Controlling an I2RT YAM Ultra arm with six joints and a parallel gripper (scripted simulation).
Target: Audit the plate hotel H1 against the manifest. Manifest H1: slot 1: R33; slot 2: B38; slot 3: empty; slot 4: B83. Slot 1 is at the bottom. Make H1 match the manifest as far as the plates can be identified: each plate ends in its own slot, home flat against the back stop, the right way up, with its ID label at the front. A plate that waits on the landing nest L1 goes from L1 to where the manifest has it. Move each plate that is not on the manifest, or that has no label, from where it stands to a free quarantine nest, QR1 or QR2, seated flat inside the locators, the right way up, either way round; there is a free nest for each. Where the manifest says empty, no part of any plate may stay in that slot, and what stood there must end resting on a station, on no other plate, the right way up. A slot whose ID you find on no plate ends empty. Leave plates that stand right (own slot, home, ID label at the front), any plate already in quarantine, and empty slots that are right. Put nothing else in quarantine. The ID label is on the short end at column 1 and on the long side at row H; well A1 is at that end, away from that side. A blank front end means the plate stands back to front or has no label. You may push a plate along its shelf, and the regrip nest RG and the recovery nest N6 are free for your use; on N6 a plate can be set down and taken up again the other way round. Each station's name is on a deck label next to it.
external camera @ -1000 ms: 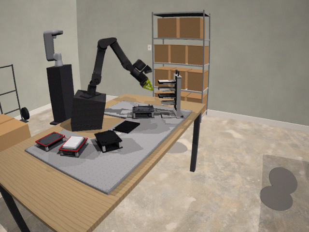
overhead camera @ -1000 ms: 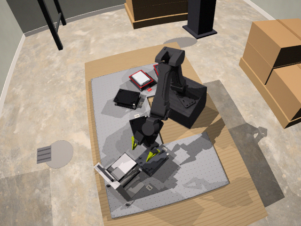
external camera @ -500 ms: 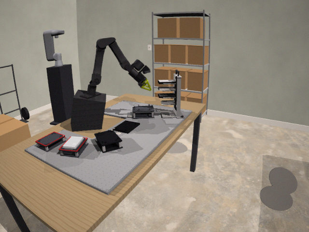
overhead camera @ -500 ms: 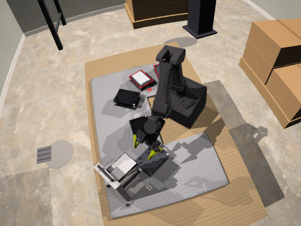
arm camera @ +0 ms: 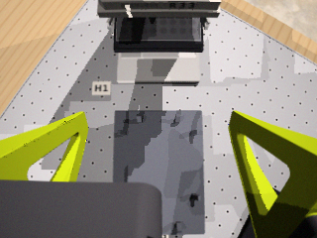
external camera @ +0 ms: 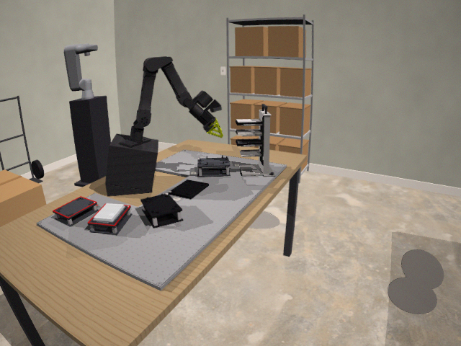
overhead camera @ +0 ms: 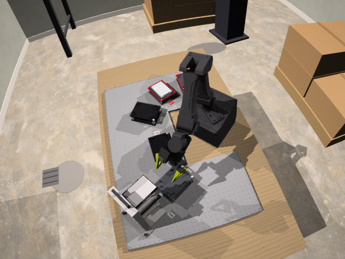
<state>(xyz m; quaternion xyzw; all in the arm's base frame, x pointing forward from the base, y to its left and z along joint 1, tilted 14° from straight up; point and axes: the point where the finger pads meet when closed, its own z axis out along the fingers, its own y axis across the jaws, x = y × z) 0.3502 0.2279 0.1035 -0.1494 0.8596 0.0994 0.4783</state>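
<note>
The plate hotel H1 (overhead camera: pixel 117 195) (external camera: pixel 266 145) stands at the mat's far end, its deck label H1 (arm camera: pixel 101 88) beside it. A white plate (overhead camera: pixel 143 186) (external camera: pixel 245 120) lies in its top slot. Lower shelves hold dark plates (external camera: pixel 247 141). In the wrist view a dark plate (arm camera: pixel 158 35) with wells juts forward at a low level. A front label above it is too small to read. My gripper (overhead camera: pixel 168 168) (external camera: pixel 215 130) (arm camera: pixel 158 119) is open and empty. It hovers above a dark nest (overhead camera: pixel 172 192) (external camera: pixel 212 166) (arm camera: pixel 158 164) just in front of the hotel.
Two red-rimmed quarantine nests stand at the other end. One (overhead camera: pixel 163 89) (external camera: pixel 109 214) holds a white plate. The other (external camera: pixel 74 208) looks dark on top. A raised black nest (overhead camera: pixel 145 112) (external camera: pixel 161 208) and a flat black pad (external camera: pixel 189 188) lie between. The arm's base block (overhead camera: pixel 217 120) stands beside the mat.
</note>
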